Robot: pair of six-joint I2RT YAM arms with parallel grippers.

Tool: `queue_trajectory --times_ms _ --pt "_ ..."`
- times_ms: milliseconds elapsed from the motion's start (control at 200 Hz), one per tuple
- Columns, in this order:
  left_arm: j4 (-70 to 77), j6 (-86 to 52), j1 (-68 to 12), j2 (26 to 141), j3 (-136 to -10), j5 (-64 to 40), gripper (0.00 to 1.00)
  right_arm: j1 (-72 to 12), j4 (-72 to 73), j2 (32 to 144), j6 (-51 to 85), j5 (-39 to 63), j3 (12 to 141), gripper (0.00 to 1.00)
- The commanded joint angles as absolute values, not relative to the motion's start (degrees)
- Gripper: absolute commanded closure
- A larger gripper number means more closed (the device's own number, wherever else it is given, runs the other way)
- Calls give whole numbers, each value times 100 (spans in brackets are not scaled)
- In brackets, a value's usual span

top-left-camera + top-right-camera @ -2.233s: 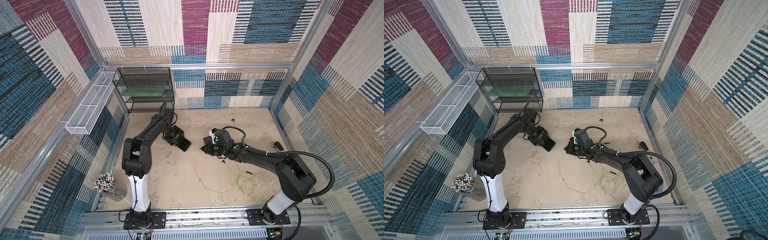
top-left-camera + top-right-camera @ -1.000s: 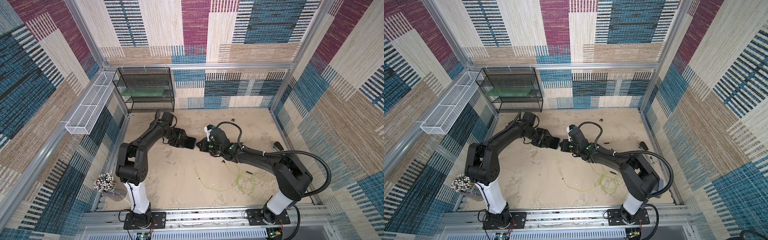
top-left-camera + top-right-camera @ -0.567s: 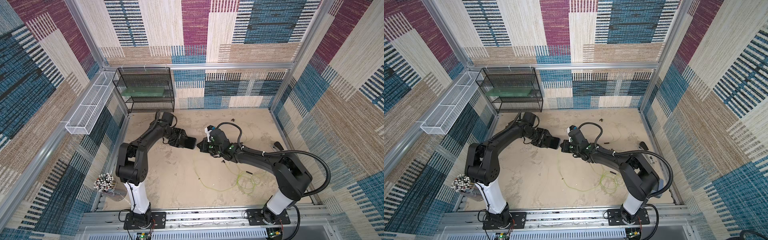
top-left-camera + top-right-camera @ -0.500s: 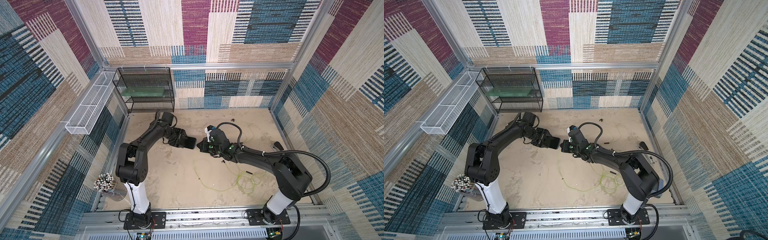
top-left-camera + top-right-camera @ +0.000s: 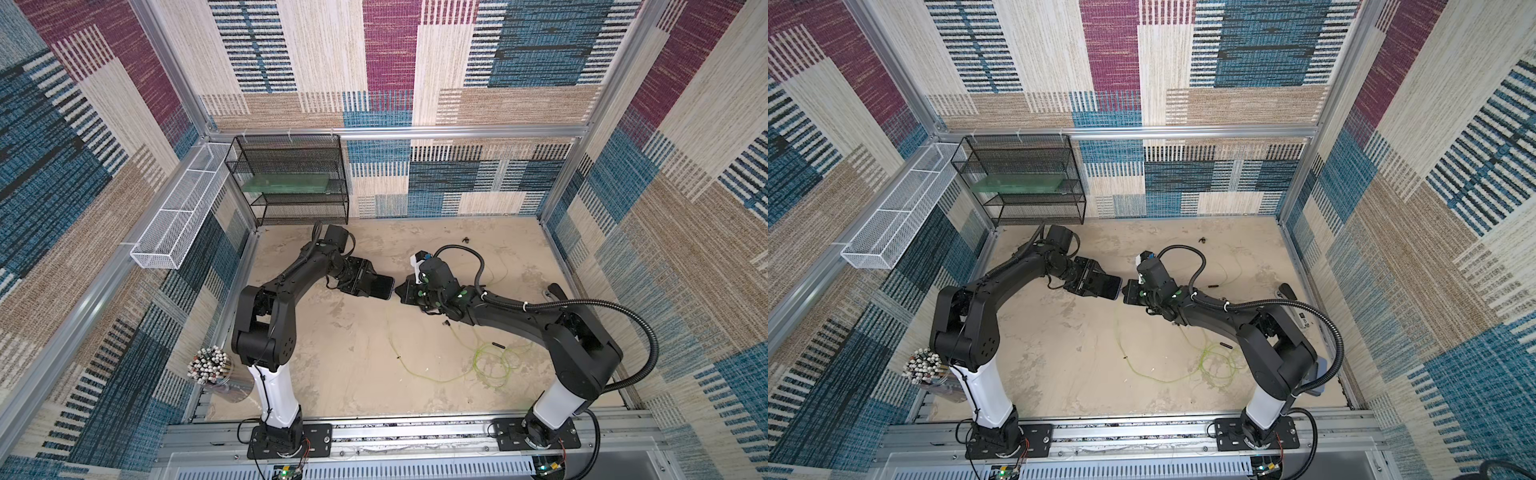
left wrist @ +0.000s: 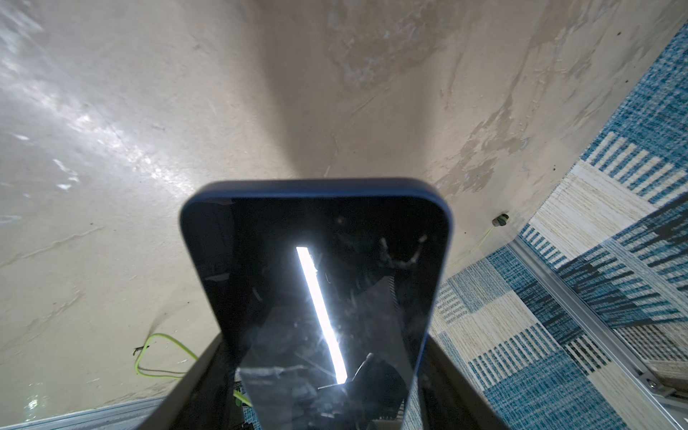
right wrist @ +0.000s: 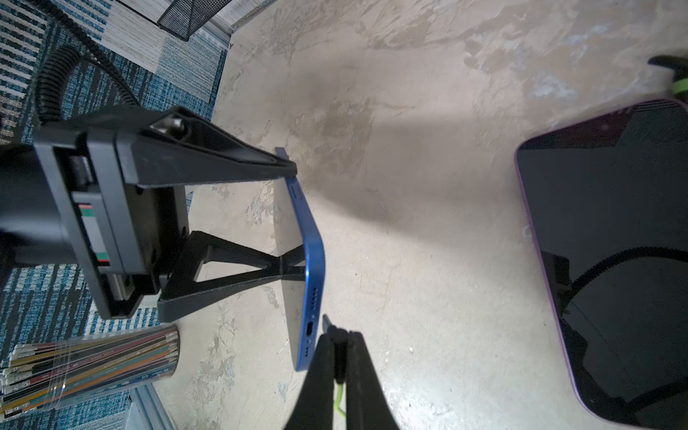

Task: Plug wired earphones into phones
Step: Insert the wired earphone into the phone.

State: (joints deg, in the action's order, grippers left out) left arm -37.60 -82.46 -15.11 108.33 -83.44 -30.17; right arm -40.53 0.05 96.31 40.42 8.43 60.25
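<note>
So the big change over the last couple of seconds: the two grippers were already close together near the middle of the worktop (image 5: 332, 353), then closed the small gap, and for the last second they've basically been parked nose to nose. Neither grip has changed in that time.

The left pincer (image 5: 365, 283) is clamped across the long sides of the blue-edged phone (image 7: 312, 257), holding it up off the worktop with its bottom edge facing the other arm. From the left wrist you just see the glossy dark screen (image 6: 316, 279).

The right pincer (image 7: 338, 337) is squeezed together on the little black plug (image 7: 327, 321), and the yellow-green cable (image 7: 338, 402) trails out behind the fingers, with more yellow-green loops lying on the worktop (image 5: 490, 361).

In the right wrist view the plug tip sits just beside the port (image 7: 309, 329) – not in yet, and it looks a bit off to one side of the opening. I can't tell if it's touching the edge.

My read is the approach is done and it's down to fine alignment and a push. If the tip is off, it could skid along the frame instead of seating.

The second phone (image 7: 614, 260) lies flat on the worktop near the right arm – no plug seen in it.
</note>
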Motion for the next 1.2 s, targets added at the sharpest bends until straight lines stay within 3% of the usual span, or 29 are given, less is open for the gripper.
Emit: queue_trajectory --times_ms 0,1197 --pt "-3616 -8323 -1515 10801 -8341 -3110 100 -4066 -29 9504 3923 735 6038 100" --pt "-3504 -8389 -1567 10857 -8288 -3100 100 -4080 -20 9424 3883 696 6005 100"
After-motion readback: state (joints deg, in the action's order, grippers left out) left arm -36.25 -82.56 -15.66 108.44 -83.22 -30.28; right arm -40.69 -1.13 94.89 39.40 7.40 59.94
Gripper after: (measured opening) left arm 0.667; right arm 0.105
